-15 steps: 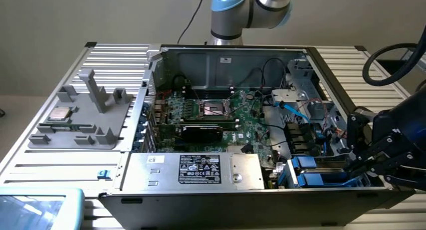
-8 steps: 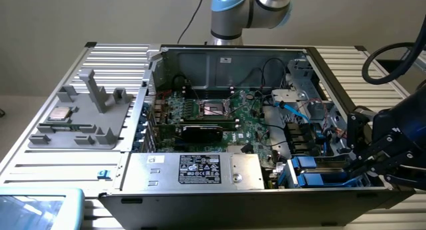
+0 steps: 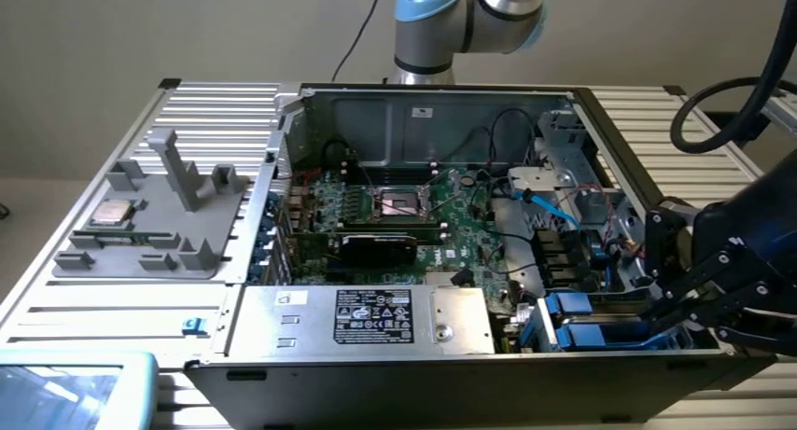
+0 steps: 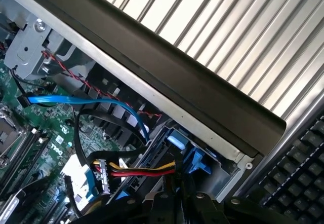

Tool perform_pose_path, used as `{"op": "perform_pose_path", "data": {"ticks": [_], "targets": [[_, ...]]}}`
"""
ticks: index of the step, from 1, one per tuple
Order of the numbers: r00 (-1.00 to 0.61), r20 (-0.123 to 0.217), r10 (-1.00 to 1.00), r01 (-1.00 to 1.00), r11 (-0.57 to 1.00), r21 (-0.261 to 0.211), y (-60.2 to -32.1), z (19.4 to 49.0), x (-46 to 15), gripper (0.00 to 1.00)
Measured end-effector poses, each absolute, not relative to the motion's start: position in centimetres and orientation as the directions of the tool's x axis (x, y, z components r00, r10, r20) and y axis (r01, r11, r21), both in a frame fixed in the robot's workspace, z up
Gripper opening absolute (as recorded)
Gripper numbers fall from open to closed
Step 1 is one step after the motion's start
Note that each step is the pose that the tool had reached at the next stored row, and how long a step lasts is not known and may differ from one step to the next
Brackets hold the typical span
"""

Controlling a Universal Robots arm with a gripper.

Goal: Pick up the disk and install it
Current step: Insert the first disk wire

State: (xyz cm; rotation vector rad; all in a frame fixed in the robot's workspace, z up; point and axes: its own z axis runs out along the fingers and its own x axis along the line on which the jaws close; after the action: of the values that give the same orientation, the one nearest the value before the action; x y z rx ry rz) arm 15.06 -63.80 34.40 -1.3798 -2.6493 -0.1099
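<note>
one gripper (image 3: 673,311), closed nearly all the way, sits at the near corner of the computer case (image 3: 436,393), exterior view's right, just beside the disk (image 3: 598,337) lying inside; hold unclear.

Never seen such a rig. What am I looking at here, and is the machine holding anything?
A robot arm stands behind an open computer case on a slatted metal table. One picture is from a camera off the arm, the other from its wrist, looking into the case. The gripper, its clamp, is shut at the case's corner on the exterior view's right, by the blue-railed disk in its bay. Whether it grips the disk I cannot tell. A grey fixture tray lies beside the case.
</note>
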Motion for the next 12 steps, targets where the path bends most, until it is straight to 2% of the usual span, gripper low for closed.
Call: {"op": "perform_pose_path", "data": {"ticks": [12], "targets": [[-0.531, 0.155, 0.833, 0.842, 0.539, -0.014, -63.8, 34.43, 14.79, 0.16]]}}
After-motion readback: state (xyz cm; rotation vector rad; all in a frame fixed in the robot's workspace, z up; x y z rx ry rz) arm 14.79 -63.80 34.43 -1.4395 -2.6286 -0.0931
